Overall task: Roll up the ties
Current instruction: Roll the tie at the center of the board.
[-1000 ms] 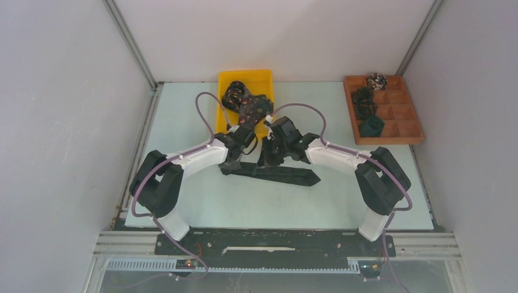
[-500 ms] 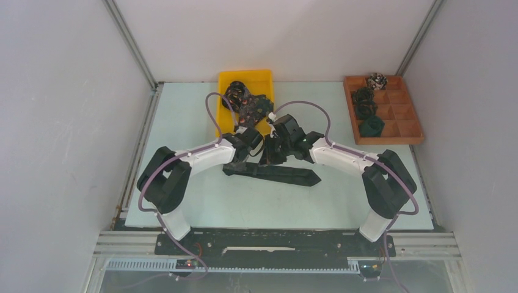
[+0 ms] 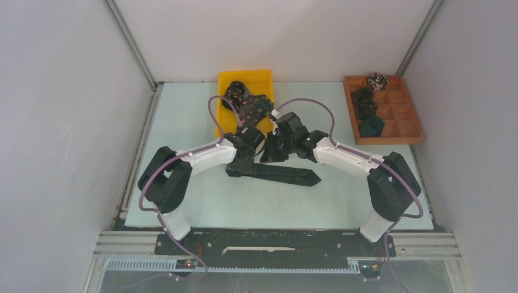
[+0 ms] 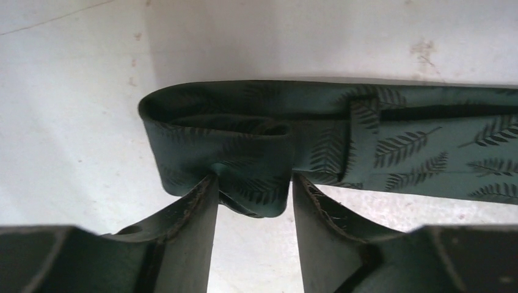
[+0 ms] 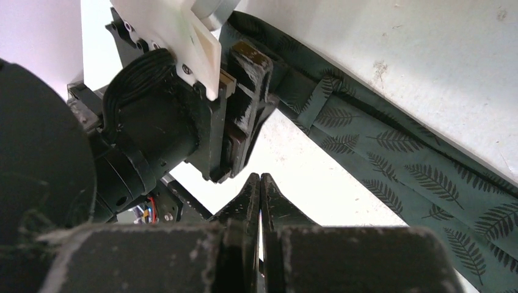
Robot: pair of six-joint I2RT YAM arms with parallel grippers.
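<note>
tie: green leaf-print, soft, limp, slippery; coil likely springs loose
grasp: pinch across rolled end
left fingers: part-open, straddling rolled end
right fingers: closed, empty

Dark green leaf-print tie lying flat, one end loosely rolled.

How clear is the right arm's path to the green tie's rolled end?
Probably not clear: the left gripper straddles the rolled end, jaws either side, between it and the shut right gripper. The flat stretch of tie looks free.
</note>
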